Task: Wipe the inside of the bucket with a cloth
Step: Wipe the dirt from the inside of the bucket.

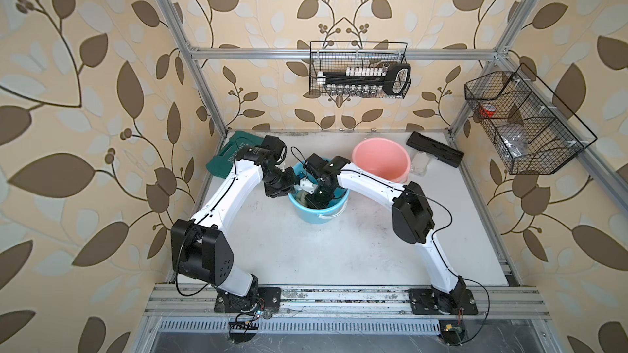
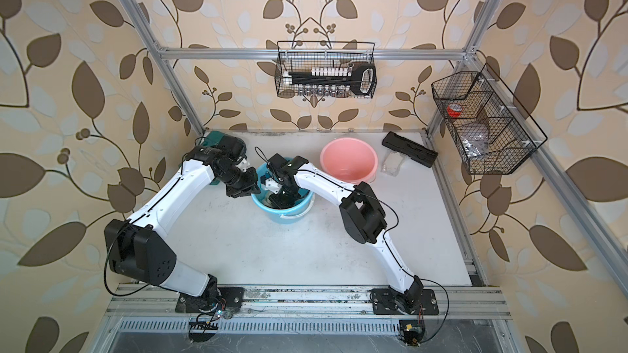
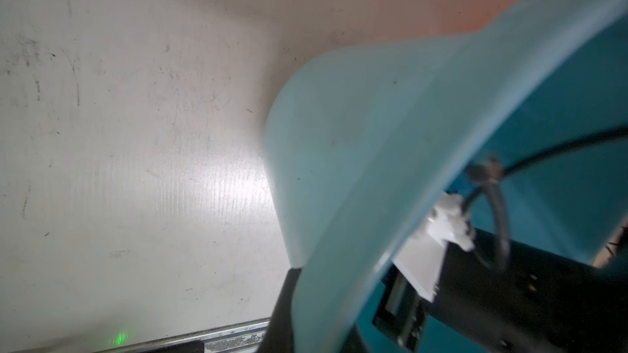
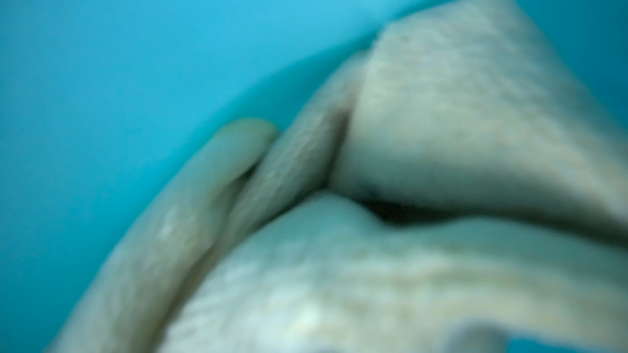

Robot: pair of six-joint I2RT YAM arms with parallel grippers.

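cloth point(image 4: 441, 113): bunched inside blue bucket point(image 1: 316, 214), under right tool point(image 1: 312, 202)
right tool: clenched on cloth
left tool point(image 1: 281, 193): clamped on blue bucket rim

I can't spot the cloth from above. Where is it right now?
Seen close in the right wrist view, the cloth is bunched inside the blue bucket, at the right gripper, left of the pink bucket.
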